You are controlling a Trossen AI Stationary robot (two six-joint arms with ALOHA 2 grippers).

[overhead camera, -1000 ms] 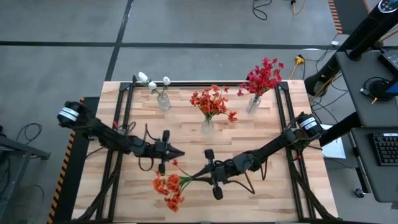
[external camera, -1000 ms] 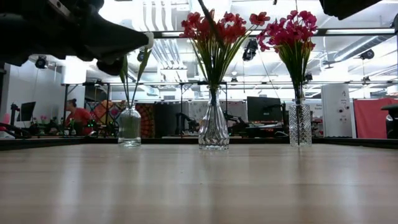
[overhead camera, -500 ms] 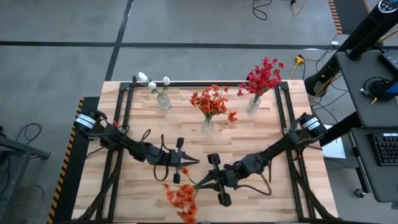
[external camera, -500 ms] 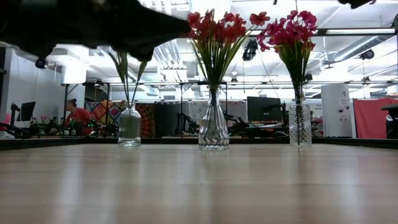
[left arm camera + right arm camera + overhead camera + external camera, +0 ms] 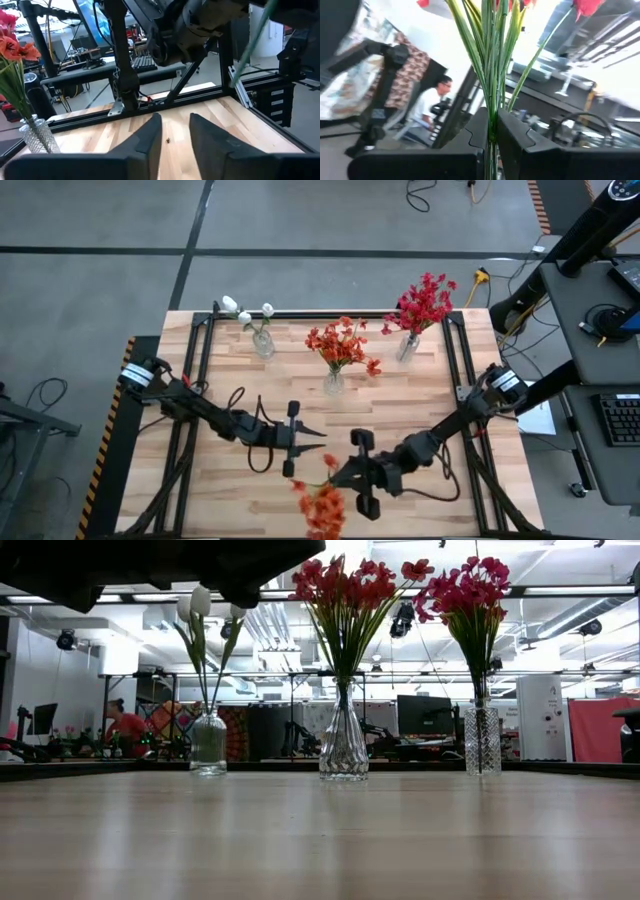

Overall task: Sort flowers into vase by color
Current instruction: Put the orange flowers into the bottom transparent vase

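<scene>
My right gripper [image 5: 338, 477] is shut on an orange flower spray [image 5: 322, 506] over the table's near middle. The blooms point toward the near edge. Just beyond it my left gripper [image 5: 318, 434] stands open, nothing between its fingers [image 5: 150, 137]. Three glass vases stand along the far side. The left one [image 5: 263, 343] holds white flowers [image 5: 245, 312], the middle one [image 5: 333, 383] orange flowers [image 5: 340, 343], and the right one [image 5: 407, 346] red flowers [image 5: 425, 300]. My right gripper pinches the spray's bundle of thin green stems [image 5: 492, 125] between its two fingers, which lie across the stems. The blooms [image 5: 585, 6] rise beyond the fingertips. The spray is lifted clear of the table.
Black frame rails [image 5: 197, 370] run along the table's left and right sides and far edge. Bare wood [image 5: 230, 500] lies between the arms and the near edge. In the low view, the room behind holds desks, monitors and a person [image 5: 125, 727].
My right gripper has carried the orange spray toward the table's right and near edge and has tipped, so the blooms have swung from the left toward the near edge. My left gripper has moved toward the table's right.
</scene>
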